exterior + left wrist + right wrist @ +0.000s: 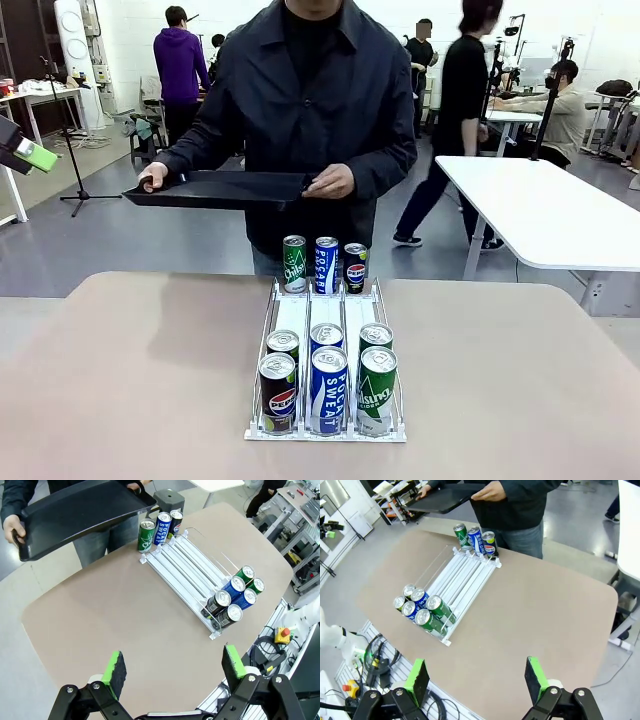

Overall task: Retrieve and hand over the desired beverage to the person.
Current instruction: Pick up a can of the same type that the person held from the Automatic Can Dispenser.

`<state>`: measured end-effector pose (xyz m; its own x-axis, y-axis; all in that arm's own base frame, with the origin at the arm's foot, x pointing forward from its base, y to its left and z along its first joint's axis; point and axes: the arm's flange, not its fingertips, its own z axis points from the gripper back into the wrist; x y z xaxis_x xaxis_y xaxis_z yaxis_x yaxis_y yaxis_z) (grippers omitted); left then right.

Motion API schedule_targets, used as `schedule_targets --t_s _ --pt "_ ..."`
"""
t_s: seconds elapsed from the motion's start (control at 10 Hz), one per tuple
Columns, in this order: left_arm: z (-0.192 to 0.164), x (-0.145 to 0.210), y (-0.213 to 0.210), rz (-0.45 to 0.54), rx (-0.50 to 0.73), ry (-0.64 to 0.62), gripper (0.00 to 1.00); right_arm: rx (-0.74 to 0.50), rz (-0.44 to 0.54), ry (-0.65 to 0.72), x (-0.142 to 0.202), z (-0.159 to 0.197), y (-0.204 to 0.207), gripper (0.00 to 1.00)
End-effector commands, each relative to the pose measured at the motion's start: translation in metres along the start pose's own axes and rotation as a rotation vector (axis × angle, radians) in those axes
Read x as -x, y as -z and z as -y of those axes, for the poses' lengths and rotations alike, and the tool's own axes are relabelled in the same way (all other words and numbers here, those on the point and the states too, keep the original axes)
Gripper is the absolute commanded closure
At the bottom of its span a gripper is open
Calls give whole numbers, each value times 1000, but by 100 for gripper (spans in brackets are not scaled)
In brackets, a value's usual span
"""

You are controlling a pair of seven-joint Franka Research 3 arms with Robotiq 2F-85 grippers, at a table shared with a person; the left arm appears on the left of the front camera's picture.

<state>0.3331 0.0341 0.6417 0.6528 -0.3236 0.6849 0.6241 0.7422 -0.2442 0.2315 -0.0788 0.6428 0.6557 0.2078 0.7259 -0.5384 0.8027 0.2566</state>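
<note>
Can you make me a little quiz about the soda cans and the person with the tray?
1. True or false: the person holds the tray with one hand.
2. How many cans stand at the far end of the rack, nearest the person? A two, B three, C five.
3. Fill in: the left end effector and the right end effector are both ____.
Key: 1 false; 2 B; 3 open.

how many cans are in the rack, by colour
green cans: 3
blue cans: 3
black cans: 3
total: 9
</note>
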Motion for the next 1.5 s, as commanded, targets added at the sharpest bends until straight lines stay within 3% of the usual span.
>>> schedule_targets --t_s 0.0,1.4 --pt "-2 -2 -2 2 15 5 0 -21 2 -16 0 -1 1 0" --pt "-2 -2 -2 2 15 5 0 -21 2 -16 0 -1 1 0"
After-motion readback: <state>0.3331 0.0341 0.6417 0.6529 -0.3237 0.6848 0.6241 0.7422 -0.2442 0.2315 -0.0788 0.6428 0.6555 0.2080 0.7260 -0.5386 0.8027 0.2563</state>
